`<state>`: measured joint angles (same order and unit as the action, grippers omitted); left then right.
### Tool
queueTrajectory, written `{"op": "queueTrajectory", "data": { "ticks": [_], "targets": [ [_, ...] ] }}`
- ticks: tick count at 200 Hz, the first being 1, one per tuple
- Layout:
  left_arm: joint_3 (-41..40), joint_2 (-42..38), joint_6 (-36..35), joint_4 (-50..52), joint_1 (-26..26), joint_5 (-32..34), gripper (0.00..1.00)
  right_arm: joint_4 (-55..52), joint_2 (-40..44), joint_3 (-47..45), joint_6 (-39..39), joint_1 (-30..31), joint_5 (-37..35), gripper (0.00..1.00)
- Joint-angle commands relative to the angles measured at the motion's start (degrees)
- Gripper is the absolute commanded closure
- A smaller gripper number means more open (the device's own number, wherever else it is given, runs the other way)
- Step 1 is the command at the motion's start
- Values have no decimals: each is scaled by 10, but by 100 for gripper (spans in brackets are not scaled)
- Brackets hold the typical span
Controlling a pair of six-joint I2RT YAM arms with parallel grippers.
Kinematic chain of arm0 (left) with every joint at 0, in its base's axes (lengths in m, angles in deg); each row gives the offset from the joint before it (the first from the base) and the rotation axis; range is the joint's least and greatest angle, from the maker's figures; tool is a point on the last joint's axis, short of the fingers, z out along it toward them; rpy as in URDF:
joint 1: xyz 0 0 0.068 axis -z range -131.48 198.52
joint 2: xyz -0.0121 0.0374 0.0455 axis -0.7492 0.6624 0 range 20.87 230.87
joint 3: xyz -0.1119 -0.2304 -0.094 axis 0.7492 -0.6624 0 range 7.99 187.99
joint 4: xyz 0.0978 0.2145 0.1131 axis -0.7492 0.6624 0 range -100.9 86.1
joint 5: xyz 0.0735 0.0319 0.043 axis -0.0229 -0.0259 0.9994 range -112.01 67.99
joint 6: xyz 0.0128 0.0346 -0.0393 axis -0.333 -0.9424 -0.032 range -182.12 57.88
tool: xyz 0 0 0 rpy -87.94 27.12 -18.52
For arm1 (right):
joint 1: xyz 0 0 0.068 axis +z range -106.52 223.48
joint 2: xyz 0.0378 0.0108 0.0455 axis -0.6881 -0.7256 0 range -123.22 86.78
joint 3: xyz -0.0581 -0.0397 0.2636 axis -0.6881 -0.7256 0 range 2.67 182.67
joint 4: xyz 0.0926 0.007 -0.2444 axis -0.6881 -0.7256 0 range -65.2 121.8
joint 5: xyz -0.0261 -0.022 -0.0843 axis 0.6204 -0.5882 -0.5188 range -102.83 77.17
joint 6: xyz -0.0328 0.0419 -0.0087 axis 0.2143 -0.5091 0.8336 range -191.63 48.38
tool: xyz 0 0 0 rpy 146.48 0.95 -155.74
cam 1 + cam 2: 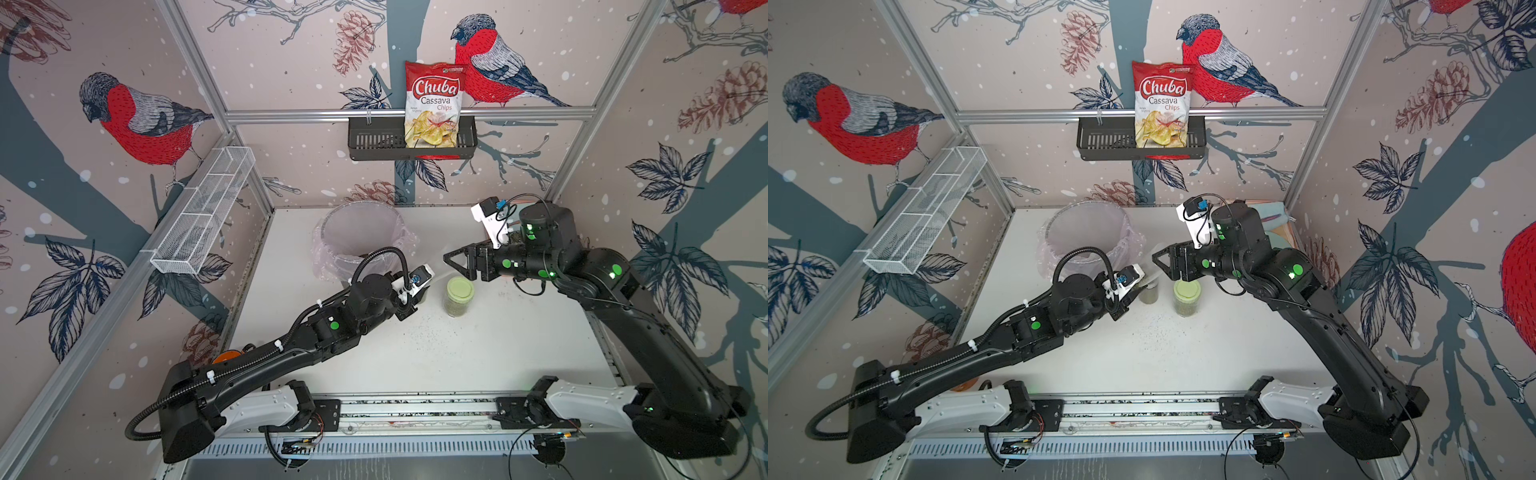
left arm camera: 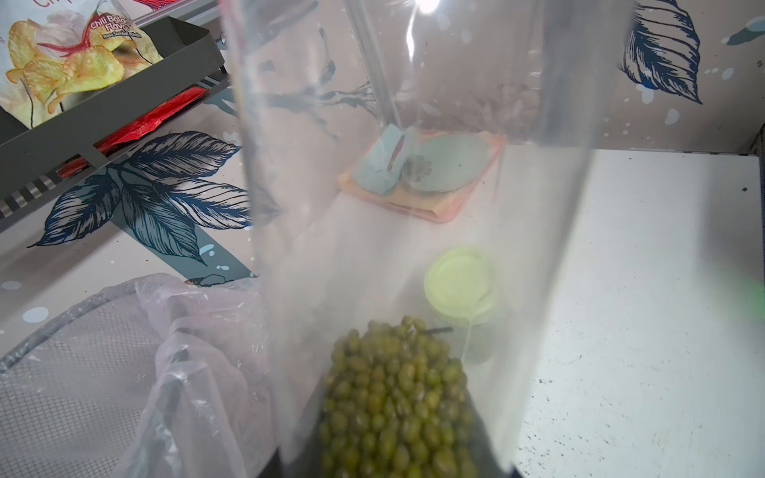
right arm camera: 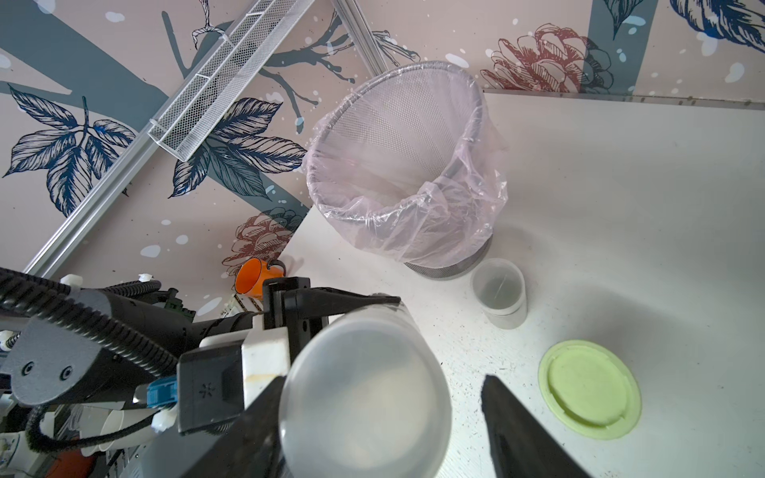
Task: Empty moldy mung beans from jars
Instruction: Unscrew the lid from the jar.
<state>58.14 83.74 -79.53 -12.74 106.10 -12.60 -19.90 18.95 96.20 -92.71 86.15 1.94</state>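
left gripper: clamped tight on the tall tube, holding it above the table.
right gripper: jaws wide apart, 1 on each side of the tube's free end; a gap shows at 1 finger, nothing gripped.
mung beans: heaped in the tube's gripped end.
other 2 jars: short cylinder just beside the bin; green-lidded jar upright near it.

The mung beans are olive-green (lid pale green).
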Motion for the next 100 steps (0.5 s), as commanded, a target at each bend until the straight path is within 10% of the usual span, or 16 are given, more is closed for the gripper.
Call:
{"op": "queueTrajectory", "data": {
  "ticks": [1,100],
  "targets": [
    [4,-5,-1,-40,0,0,76,3,5,-2,1,-3,-20,27],
    [7,2,-5,-42,-2,15,76,-7,19,-16,-1,-3,-3,28]
  ]
}}
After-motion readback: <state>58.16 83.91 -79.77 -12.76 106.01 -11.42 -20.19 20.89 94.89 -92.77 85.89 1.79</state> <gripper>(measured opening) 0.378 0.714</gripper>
